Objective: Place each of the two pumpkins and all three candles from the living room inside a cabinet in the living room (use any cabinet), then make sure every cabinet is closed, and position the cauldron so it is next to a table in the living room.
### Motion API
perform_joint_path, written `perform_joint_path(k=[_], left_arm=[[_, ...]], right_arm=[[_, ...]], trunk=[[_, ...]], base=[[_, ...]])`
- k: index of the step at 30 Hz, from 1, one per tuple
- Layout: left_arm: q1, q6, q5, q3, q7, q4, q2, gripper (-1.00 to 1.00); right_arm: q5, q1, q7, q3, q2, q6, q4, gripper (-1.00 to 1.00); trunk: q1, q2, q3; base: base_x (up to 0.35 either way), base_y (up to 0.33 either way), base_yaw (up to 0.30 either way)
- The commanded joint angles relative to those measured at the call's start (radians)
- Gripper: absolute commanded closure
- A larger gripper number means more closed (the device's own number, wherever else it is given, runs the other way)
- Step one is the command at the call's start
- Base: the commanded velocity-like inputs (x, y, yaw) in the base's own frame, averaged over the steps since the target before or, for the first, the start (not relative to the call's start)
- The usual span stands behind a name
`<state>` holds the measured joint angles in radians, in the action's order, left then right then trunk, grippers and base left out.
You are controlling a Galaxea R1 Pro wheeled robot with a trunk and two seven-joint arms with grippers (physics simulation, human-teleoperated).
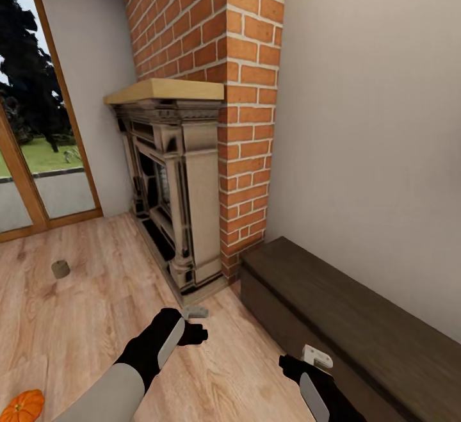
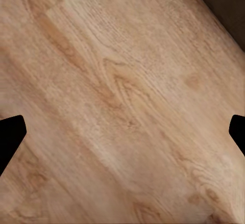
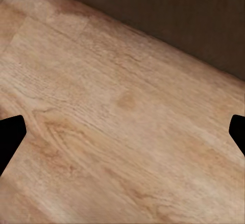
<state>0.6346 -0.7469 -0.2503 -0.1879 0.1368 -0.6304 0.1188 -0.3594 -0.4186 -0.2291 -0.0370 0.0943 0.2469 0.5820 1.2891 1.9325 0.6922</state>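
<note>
A long low dark-brown wood cabinet (image 1: 358, 319) is seen along the pale wall, its fronts shut, just beside the red brick chimney (image 1: 240, 121) with its ornate fireplace (image 1: 173, 191). The left gripper (image 1: 192, 323) is held over pale wood floor (image 1: 96, 294), fingers spread wide with nothing between them; the right gripper (image 1: 310, 361) is likewise spread near the cabinet. A stubby grey-brown candle (image 1: 61, 269) is spotted on the floor, a ribbed bright-orange pumpkin (image 1: 22, 407) well apart from it

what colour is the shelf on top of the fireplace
Pale yellowish wood, seen best in the head view: the shelf caps the fireplace.
</note>
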Motion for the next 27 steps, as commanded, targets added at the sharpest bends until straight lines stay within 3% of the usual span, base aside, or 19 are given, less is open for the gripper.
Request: perform_joint_path(k=[1, 11, 27], left_arm=[[0.0, -0.003, -0.011, -0.004, 0.009, -0.001, -0.001, -1.0], [0.0, -0.003, -0.02, -0.004, 0.008, 0.0, -0.002, -1.0], [0.0, -0.005, -0.023, -0.001, 0.007, 0.004, -0.004, -1.0]], right_arm=[[-0.006, 0.0, -0.004, -0.003, 0.001, 0.005, 0.002, -1.0], [-0.008, 0.0, -0.004, -0.003, 0.0, -0.006, 0.002, -1.0], [-0.009, 0.0, -0.004, -0.004, -0.001, -0.009, 0.002, -1.0]], trunk=[[0.0, 0.0, 0.001], [0.0, 0.0, 0.001], [0.0, 0.0, 0.001]], base=[[0.282, 0.194, 0.0], [0.155, 0.278, -0.011], [0.003, 0.327, -0.27]])
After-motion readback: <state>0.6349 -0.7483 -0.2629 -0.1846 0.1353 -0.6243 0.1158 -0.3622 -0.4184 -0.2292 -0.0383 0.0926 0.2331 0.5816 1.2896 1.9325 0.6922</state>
